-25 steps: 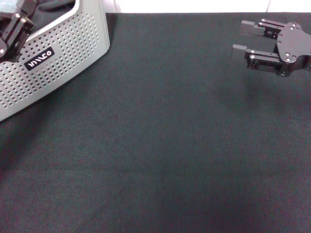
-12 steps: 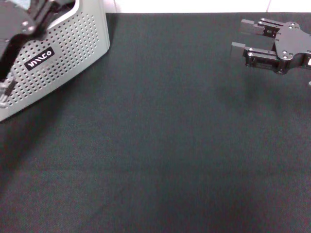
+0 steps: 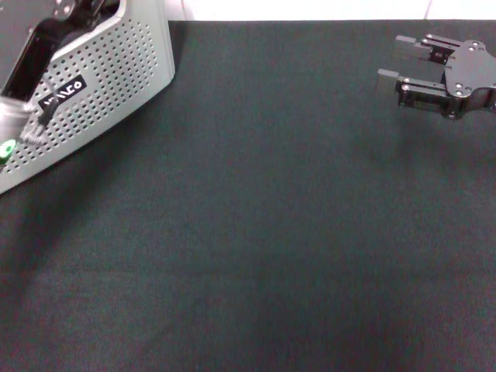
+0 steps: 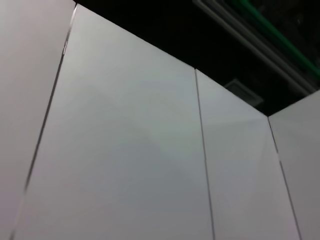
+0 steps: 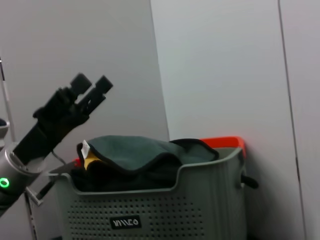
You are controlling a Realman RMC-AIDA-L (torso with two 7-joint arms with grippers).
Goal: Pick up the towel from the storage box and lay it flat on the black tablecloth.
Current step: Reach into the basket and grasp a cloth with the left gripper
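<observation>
Your left claw (image 5: pixel 91 86) hangs in the air above the basket (image 5: pixel 200 200), tilted upward, its two fingers spread apart and grasping nothing. Just below it, one towel (image 5: pixel 135 152) lies heaped inside the basket, grey back up with a bit of yellow and a white label showing; nothing sits between claw and towel. Your right claw (image 3: pixel 394 60) hovers well apart from it over the far side of the black tablecloth (image 3: pixel 256 232), fingers spread and empty. One basket, one towel, two claws.

Even, soft overhead light; faint shadow beside storage box (image 3: pixel 101 85) on black tablecloth (image 3: pixel 271 232); no glare.
</observation>
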